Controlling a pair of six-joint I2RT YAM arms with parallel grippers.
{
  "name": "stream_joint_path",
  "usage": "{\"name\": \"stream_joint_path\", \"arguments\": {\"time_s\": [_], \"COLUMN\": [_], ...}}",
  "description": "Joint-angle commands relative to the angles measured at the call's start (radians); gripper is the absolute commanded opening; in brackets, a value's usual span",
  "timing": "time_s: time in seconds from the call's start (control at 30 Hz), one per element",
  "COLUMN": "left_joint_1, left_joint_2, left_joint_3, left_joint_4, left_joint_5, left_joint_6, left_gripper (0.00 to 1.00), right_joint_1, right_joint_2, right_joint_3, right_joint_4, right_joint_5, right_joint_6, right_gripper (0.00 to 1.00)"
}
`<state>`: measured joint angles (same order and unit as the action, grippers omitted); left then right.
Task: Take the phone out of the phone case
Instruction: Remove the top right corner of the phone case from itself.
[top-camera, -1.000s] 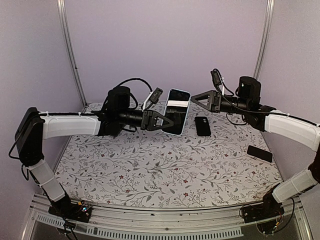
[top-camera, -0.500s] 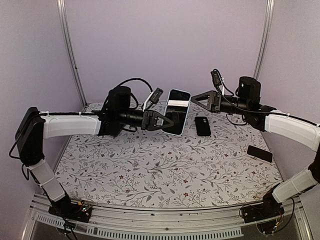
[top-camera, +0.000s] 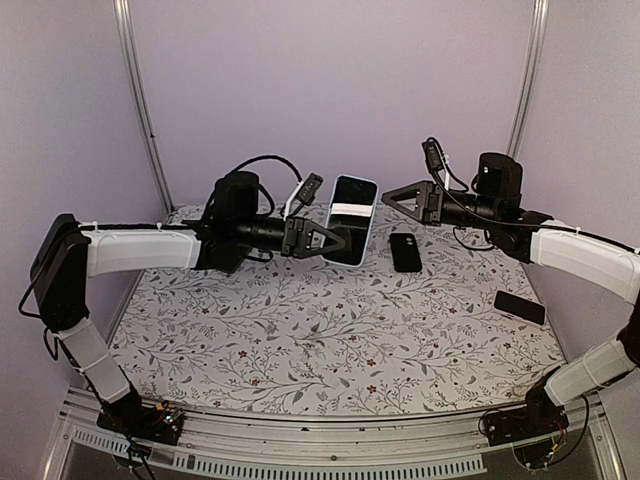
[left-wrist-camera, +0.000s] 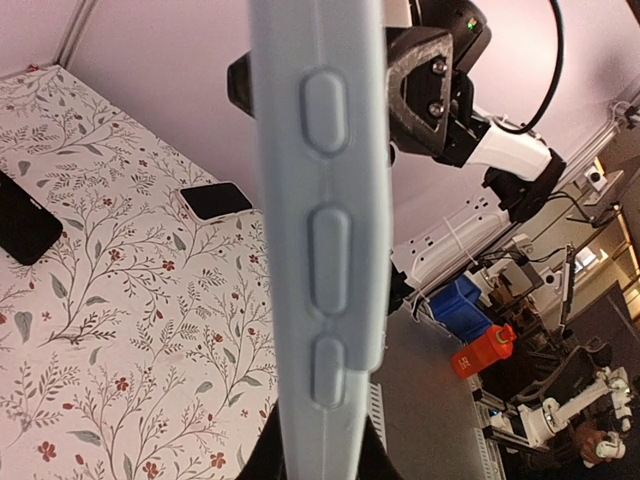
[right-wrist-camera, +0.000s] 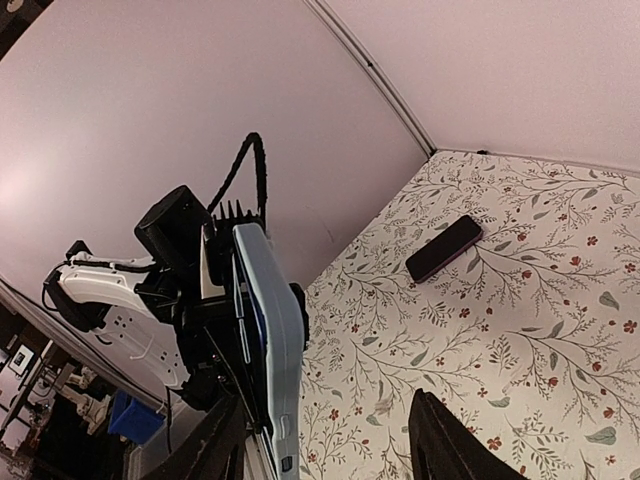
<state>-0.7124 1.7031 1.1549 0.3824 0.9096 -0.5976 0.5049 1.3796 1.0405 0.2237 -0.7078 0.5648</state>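
A phone (top-camera: 349, 236) with a dark screen sits inside a light blue phone case (top-camera: 356, 180), held upright in the air above the back of the table. My left gripper (top-camera: 336, 240) is shut on the cased phone's lower part. In the left wrist view the case's side (left-wrist-camera: 320, 200) with its three button bumps fills the middle, and my left gripper (left-wrist-camera: 322, 455) clamps it at the bottom. My right gripper (top-camera: 393, 196) hovers just right of the case's top, open and apart from it. In the right wrist view the case (right-wrist-camera: 280, 330) stands edge-on beyond my open right gripper (right-wrist-camera: 330, 450).
A black phone (top-camera: 405, 252) lies on the floral tablecloth (top-camera: 300, 330) just right of the held case. Another black phone (top-camera: 519, 307) lies near the right edge. Purple walls close in the back and sides.
My left gripper has moved the cased phone slightly to the left. The right arm has not moved.
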Motion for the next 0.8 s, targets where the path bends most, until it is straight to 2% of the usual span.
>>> {"name": "stream_joint_path", "arguments": {"time_s": [0.0,0.77], "left_joint_1": [0.001,-0.024], "left_joint_2": [-0.009,0.011], "left_joint_3": [0.006,0.033], "left_joint_4": [0.059,0.014], "left_joint_5": [0.032,0.025], "left_joint_6": [0.017,0.045], "left_gripper": [0.00,0.00], "right_joint_1": [0.004,0.005], "right_joint_2": [0.002,0.017], "right_joint_3": [0.020,0.038], "right_joint_4": [-0.009,0.001], "right_joint_5": [-0.005,-0.016], "right_joint_6": [0.003,0.020], "right_gripper": [0.58,0.58]}}
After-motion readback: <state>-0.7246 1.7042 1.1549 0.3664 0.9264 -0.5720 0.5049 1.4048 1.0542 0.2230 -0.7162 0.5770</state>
